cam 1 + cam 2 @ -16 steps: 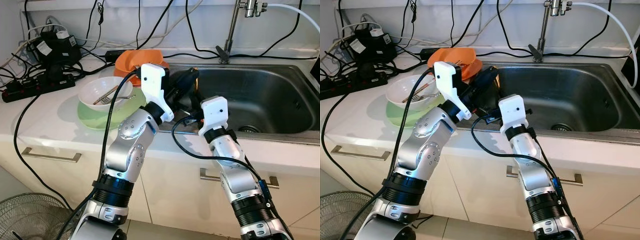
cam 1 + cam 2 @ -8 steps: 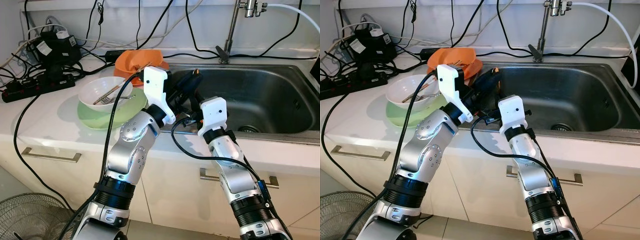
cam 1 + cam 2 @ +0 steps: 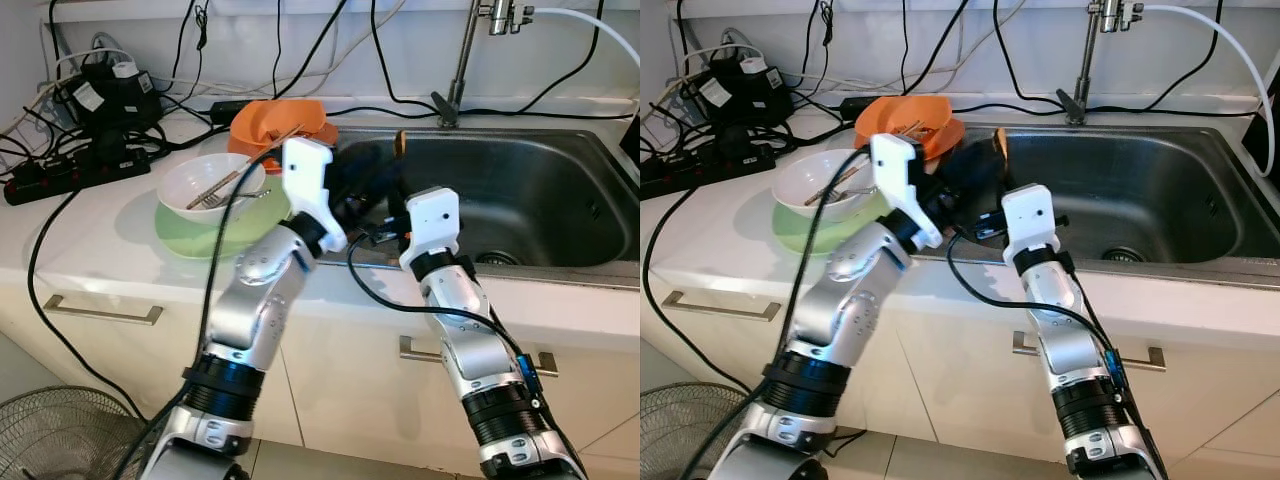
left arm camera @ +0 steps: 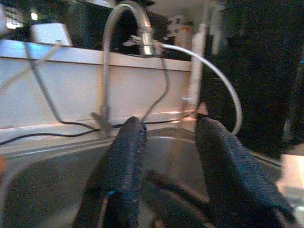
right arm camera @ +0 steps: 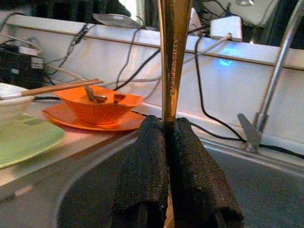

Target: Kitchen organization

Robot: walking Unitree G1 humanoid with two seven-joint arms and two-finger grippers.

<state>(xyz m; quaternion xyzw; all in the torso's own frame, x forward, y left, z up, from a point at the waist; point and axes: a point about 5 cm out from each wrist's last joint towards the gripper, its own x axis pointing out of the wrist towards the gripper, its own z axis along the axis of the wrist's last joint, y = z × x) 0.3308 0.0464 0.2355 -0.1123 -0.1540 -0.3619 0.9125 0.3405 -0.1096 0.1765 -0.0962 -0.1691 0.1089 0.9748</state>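
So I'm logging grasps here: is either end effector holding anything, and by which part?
The right end effector pinches a slim brass-coloured utensil handle near its lower end, upright over the sink. The left end effector is open, holding nothing.

The sink (image 3: 560, 190) is set in the counter (image 3: 90, 230). Left of the sink a bowl (image 3: 205, 185) sits on a plate (image 3: 215, 235); the tap (image 3: 462, 60) stands behind the sink.

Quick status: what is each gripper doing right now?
Left gripper: open, holding nothing, over the stainless steel sink.
Right gripper: shut on a thin brass-coloured metal utensil handle, held upright.
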